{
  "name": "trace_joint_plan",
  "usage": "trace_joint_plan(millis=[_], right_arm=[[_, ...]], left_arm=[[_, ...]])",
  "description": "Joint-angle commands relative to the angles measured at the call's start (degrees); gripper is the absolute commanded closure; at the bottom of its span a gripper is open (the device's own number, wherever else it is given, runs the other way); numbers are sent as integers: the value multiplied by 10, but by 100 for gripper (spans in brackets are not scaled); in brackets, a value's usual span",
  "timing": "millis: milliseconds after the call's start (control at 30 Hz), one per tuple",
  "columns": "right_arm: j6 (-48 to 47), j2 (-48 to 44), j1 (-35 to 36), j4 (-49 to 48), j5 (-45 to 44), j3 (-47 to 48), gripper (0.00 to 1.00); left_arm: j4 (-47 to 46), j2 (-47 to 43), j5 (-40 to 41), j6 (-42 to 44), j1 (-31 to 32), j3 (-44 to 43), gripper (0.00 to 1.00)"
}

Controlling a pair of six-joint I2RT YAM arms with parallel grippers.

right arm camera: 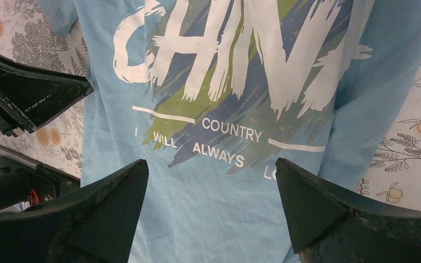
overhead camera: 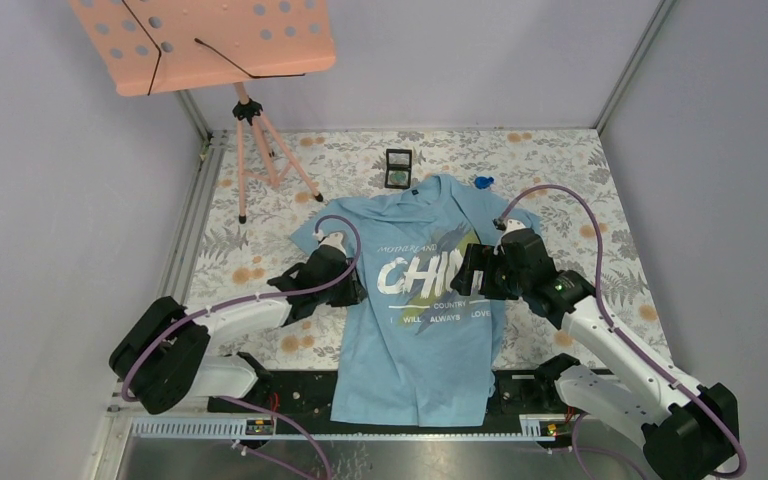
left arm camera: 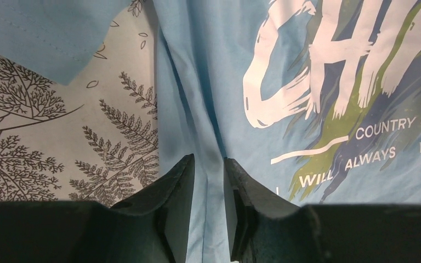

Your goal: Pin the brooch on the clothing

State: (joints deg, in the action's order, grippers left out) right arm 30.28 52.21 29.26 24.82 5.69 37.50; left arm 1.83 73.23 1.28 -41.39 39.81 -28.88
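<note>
The light blue CHINA T-shirt [overhead camera: 420,340] lies flat on the floral table, collar at the far end. My left gripper [overhead camera: 353,291] is at the shirt's left side edge. In the left wrist view [left arm camera: 209,160] its jaws are nearly closed on a raised fold of the shirt [left arm camera: 208,98]. My right gripper [overhead camera: 463,271] hovers over the right of the chest print, jaws wide open and empty [right arm camera: 211,167], with the shirt [right arm camera: 208,219] below. A tiny greenish disc, the brooch [overhead camera: 397,179], seems to sit in a small open black case beyond the collar, far from both grippers.
A small blue trinket [overhead camera: 481,182] lies by the shirt's right shoulder. A pink music stand [overhead camera: 260,140] stands at the back left. A black rail [overhead camera: 520,385] runs along the near edge. My left arm shows in the right wrist view [right arm camera: 27,93].
</note>
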Motion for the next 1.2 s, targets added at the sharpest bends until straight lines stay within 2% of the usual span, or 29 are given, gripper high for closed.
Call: trace_joint_plan(millis=[0, 167, 300, 567, 633, 700, 767, 1000, 1167], right_arm=[[7, -6, 6, -18, 4, -4, 7], [6, -1, 6, -19, 5, -3, 7], [6, -1, 6, -20, 4, -8, 7], [6, 2, 6, -23, 6, -11, 7], [7, 2, 6, -23, 6, -11, 7], [7, 2, 6, -23, 7, -10, 7], [6, -3, 6, -20, 6, -9, 7], [-6, -14, 6, 28, -51, 2, 6], [36, -15, 6, 56, -154, -2, 5]], left_arm=[[-56, 9, 24, -17, 9, -1, 70], [-57, 26, 31, -16, 13, -5, 72], [-58, 37, 28, -16, 15, -4, 79], [-51, 25, 45, -16, 20, 1, 81], [-57, 28, 43, -15, 20, 5, 86], [-59, 34, 41, -12, 20, 7, 99], [-47, 30, 49, -8, 20, 6, 100], [62, -119, 113, 12, 1, 15, 100], [150, -221, 111, 14, -27, 21, 100]])
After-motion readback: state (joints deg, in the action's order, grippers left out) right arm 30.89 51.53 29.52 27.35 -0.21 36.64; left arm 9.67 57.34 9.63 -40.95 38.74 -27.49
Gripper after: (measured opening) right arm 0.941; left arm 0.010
